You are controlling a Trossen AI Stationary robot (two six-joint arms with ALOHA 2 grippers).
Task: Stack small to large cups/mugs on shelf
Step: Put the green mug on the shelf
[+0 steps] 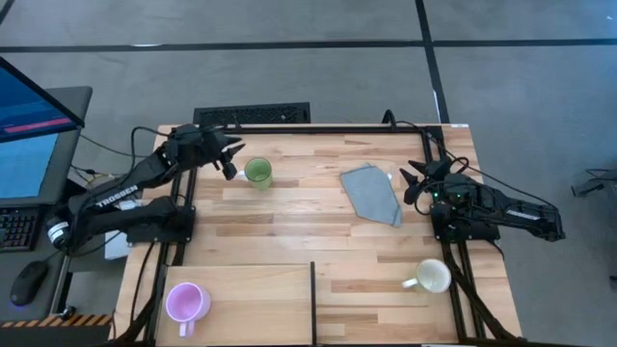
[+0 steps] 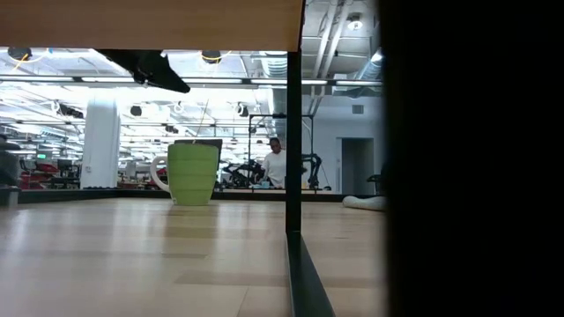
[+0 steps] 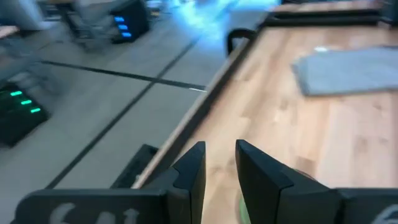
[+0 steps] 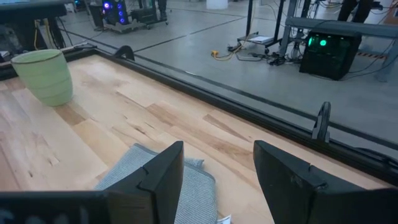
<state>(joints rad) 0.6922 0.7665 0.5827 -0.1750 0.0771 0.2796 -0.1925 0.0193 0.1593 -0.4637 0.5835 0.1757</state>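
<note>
The left gripper [image 1: 229, 157] hangs just left of the green mug [image 1: 257, 172] at the far side of the table, its jaws a narrow gap apart and empty, probably lined up to take that mug. The right gripper [image 1: 413, 178] waits over the grey cloth's [image 1: 372, 192] right edge, jaws wide and holding nothing. The purple mug [image 1: 187, 302] already stands on the shelf [image 1: 260, 289] at near left; the white mug [image 1: 433, 277] sits near right. The low view is blocked on the right by something dark, and shows neither of the nearer mugs.
</note>
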